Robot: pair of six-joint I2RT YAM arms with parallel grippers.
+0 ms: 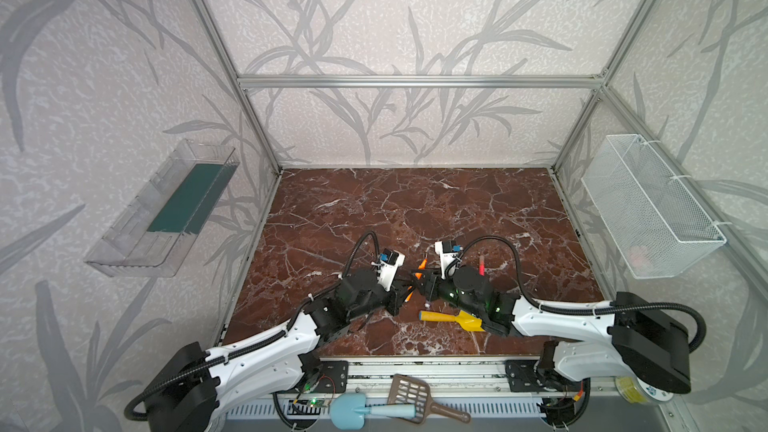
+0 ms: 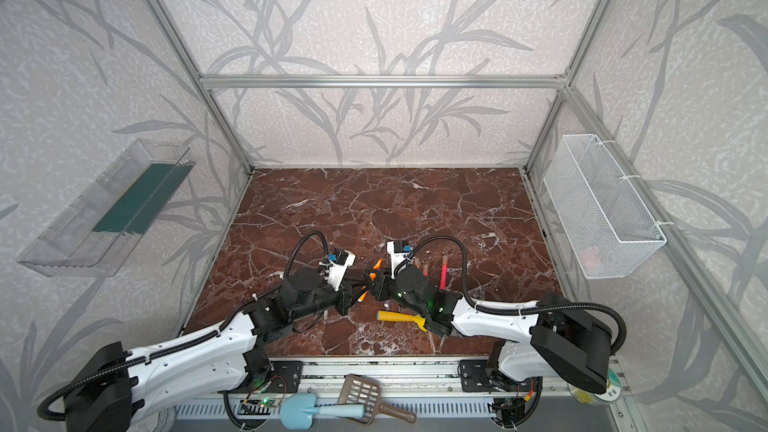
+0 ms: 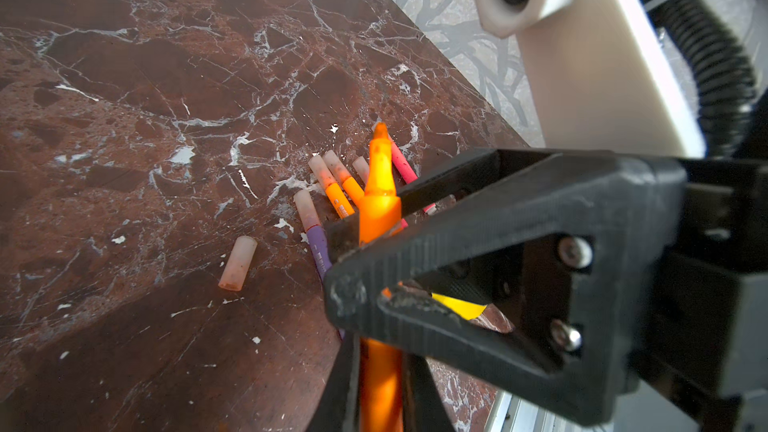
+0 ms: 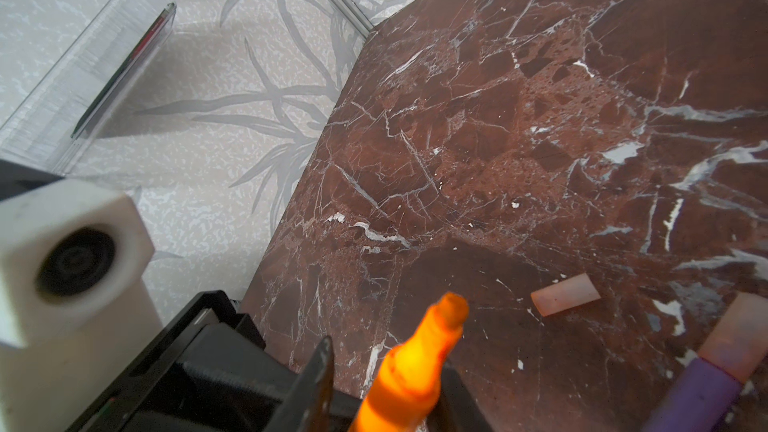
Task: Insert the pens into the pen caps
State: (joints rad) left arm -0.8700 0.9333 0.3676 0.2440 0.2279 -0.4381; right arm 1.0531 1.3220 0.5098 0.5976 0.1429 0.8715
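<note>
1. My left gripper [image 1: 405, 288]: black ribbed plastic fingers, clamped on the held pen [image 3: 380, 209].
2. The held pen: orange, glossy, translucent, with a stepped shoulder and a blunt bare tip. It is tilted upward.
3. My right gripper [image 4: 386, 371]: black open-triangle fingers with two bright screws. The jaws are narrow, one either side of the same pen just short of its tip. Whether they pinch it I cannot tell.
4. shovel [image 1: 451, 320]: yellow plastic, flat on the table by my right gripper's wrist. Its blade is partly hidden in both top views and it is only a yellow sliver in the left wrist view.
5. purple pen [image 3: 319, 255]: capped, lying under my grippers. Its white barrel print is too blurred to read.
6. loose cap [image 3: 237, 263]: short frosted pinkish tube, one end open, lying alone just beyond the purple pen. Plain in both wrist views.
7. orange pens [image 3: 340, 197]: two, capped, side by side past my left gripper's tips, with a pink pen [image 3: 402, 164] beside them.
8. table [image 3: 166, 76]: red-brown marble pattern, white veins.
9. Far off on my left gripper's side, a clear plastic bin [image 1: 166, 209]; far off on my right gripper's side, a white wire basket [image 1: 648, 209].
</note>
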